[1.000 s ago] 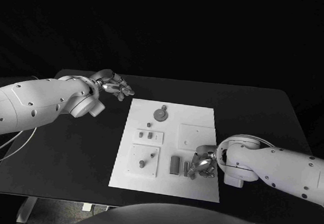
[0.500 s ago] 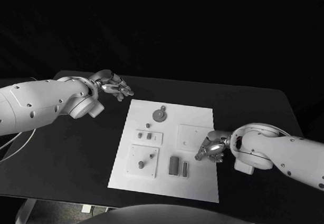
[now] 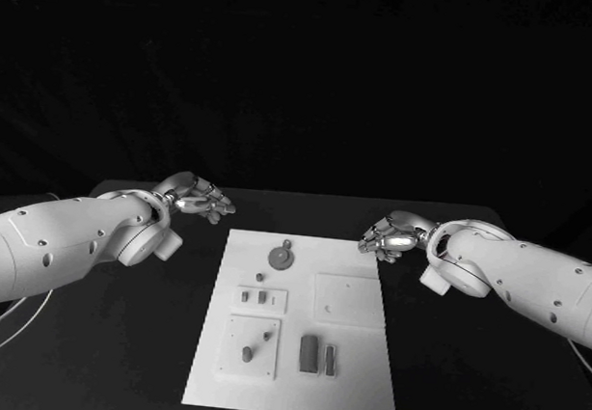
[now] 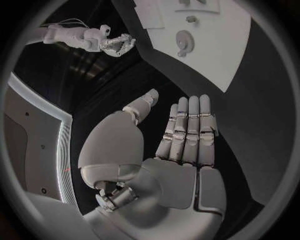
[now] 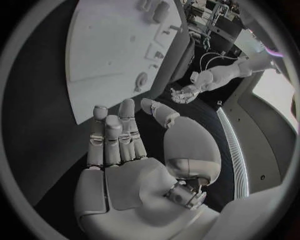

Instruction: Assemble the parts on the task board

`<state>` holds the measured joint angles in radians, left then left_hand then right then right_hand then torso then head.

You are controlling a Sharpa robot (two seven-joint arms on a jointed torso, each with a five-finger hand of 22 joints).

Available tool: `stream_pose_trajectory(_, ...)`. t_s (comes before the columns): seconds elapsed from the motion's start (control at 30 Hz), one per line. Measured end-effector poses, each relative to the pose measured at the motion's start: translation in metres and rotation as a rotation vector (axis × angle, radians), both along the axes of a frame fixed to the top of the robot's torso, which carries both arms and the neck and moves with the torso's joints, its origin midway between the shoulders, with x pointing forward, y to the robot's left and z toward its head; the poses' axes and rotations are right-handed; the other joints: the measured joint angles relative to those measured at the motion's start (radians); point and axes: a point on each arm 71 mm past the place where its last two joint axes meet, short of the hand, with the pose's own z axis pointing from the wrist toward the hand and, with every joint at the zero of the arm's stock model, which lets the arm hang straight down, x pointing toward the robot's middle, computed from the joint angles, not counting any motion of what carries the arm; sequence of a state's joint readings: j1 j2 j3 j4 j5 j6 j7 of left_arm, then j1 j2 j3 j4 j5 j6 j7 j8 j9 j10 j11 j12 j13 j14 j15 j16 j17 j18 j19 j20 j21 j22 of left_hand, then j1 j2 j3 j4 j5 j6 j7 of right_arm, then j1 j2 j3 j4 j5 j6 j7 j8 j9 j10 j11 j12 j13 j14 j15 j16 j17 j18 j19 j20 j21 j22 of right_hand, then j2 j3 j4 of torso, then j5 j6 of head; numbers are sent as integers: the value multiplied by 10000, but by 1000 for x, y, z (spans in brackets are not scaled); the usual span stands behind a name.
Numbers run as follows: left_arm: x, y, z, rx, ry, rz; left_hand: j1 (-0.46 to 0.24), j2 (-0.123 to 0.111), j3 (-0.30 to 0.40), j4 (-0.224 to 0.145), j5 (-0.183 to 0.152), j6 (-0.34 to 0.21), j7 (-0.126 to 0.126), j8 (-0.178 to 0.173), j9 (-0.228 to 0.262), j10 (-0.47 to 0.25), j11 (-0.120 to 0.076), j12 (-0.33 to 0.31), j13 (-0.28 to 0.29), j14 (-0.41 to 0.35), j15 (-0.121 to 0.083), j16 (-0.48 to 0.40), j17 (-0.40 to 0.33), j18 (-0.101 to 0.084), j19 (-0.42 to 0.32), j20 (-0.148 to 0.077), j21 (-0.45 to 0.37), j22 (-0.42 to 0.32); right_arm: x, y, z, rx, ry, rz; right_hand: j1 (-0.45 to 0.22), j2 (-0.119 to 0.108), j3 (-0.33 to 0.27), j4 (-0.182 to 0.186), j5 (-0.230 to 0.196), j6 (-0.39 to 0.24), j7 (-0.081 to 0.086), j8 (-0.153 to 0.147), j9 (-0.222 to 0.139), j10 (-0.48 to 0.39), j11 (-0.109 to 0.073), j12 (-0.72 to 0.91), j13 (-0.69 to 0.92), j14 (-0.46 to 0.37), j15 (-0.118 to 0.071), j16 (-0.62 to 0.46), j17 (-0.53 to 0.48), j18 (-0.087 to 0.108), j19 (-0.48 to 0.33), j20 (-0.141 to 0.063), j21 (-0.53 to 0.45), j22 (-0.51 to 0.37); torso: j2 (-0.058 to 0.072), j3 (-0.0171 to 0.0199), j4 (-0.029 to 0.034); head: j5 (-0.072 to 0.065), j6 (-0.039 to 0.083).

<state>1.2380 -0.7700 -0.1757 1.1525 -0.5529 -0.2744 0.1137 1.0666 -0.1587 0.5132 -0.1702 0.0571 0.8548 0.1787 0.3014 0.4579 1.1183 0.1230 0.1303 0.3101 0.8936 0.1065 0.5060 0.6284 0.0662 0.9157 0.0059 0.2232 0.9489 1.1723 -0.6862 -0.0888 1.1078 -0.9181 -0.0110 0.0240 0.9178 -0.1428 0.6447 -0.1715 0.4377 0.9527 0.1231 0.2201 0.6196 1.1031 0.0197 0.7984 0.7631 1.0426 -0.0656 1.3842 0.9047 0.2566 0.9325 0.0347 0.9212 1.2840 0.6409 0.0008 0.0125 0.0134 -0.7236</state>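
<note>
The white task board (image 3: 358, 380) lies in the middle of the black table. On it are a round grey part (image 3: 281, 257), two small parts (image 3: 256, 298) in a block, two more (image 3: 250, 353) on a lower plate, and two long parts (image 3: 319, 356) standing side by side. My left hand (image 3: 196, 196) hovers off the board's far left corner, fingers straight, holding nothing. My right hand (image 3: 394, 236) hovers just off the far right corner, also holding nothing. In the wrist views the left hand (image 4: 181, 145) and the right hand (image 5: 125, 145) show bare palms.
A raised square plate (image 3: 348, 299) sits on the board's right half. The board (image 4: 212, 50) and its round part (image 4: 184, 39) lie beyond my left hand, with the right hand (image 4: 119, 45) across from it. Black table (image 3: 116, 344) flanks the board.
The head camera has shifted. My right hand has drawn back from the long parts on the board's near right to beyond its far right corner. The left hand has stayed put.
</note>
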Motion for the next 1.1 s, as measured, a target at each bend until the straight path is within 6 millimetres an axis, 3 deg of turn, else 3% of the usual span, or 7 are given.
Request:
stream_pose_trajectory(0.07, 6, 2, 0, -177, -64, 180, -43, 42, 50, 5, 0, -92, -8, 0, -20, -124, 103, -178, -115, -209, 101, -342, -134, -4, -214, 102, -235, -151, 13, -4, 2, 546, -285, -317, -148, 144, 102, -65, 0, -379, 370, -161, -2, -959, 347, -988, -685, -927, 344, -1164, -600, -26, -952, 334, -836, -373, -48, -6, 10, -21, 263)
stream_pose_trajectory(0.17, 13, 5, 0, -488, -137, 468, -56, 56, 50, 5, 0, -302, -62, -74, -56, -445, 129, -476, -330, -552, 256, -873, -363, -45, -443, 263, -548, -360, 26, -7, 2, 1416, -565, -798, -205, 218, 213, -122, 0, -885, 586, -267, -8, -1813, 874, -2471, -1896, -1958, 797, -2920, -1551, -426, -2110, 764, -1987, -962, -129, -16, 19, -24, 549)
stream_pose_trajectory(0.43, 31, 9, 0, -1723, -99, 1135, -482, -95, -245, 59, -40, -1126, -361, -376, -117, -1955, 21, -655, -1080, -1855, 599, -2029, -976, -187, -1571, 602, -1464, -890, 41, -5, -7, 3790, -757, -2014, -484, 664, -33, -186, 0, -1839, 555, -526, -224, -2238, 1340, -4714, -3924, -3577, 2181, -7017, -3715, -1106, -4562, 1497, -4217, -2106, -326, -27, -21, 35, 1118)
stream_pose_trajectory(0.6, 37, 2, 0, -2608, -29, 1254, -762, -50, -482, 144, -40, -1616, -573, -495, -114, -2689, -102, -655, -1426, -2025, 632, -2198, -1115, -202, -1832, 680, -1551, -1094, 40, -3, -19, 4857, -556, -2516, -542, 932, -830, -345, 0, -2066, 565, -475, -434, -2046, 1368, -5687, -5054, -3437, 2264, -8615, -4465, -1267, -5457, 1765, -5057, -2462, -428, -10, -72, 77, 1346)
stream_pose_trajectory(0.93, 32, -8, -5, -3737, 228, 815, -1322, 448, -1327, -263, -40, -1820, -607, -427, 77, -2874, -155, -655, -1756, -2189, 545, -2320, -1252, -359, -2146, 635, -1549, -1448, 39, 1, -17, 5824, -508, -2652, -783, 1103, -1438, -192, -6, -2216, 620, -351, -695, -1830, 1427, -6141, -5815, -3402, 2301, -9347, -4743, -1266, -5578, 1849, -5377, -2550, -607, 39, -161, 125, 1398)
stream_pose_trajectory(1.0, 31, -10, -6, -3748, 251, 785, -2848, 651, -1988, 27, -143, -2893, -750, -790, -635, -4147, -268, -701, -1982, -3274, 309, -2770, -2060, -514, -3304, 526, -1666, -2743, 39, 1, -17, 5825, -509, -2660, -2176, 1112, -2291, 124, -716, -3447, 356, -629, -1607, -3295, 1180, -6477, -6130, -4509, 2072, -10102, -5460, -1466, -6208, 1528, -6020, -3079, -614, 45, -164, 127, 1392)
stream_pose_trajectory(1.1, 31, -9, -6, -3768, 260, 818, -5827, 1021, -3185, 660, -312, -5029, -1134, -1635, -2126, -6800, -633, -931, -2406, -5414, -206, -3641, -3651, -512, -5518, 303, -1884, -5281, 39, 2, -17, 5822, -503, -2656, -4864, 1246, -3867, 725, -2105, -5743, -243, -1226, -3339, -6220, 663, -7053, -6698, -6748, 1533, -11522, -6815, -1898, -7382, 806, -7230, -6213, -631, 39, -159, 102, 1379)
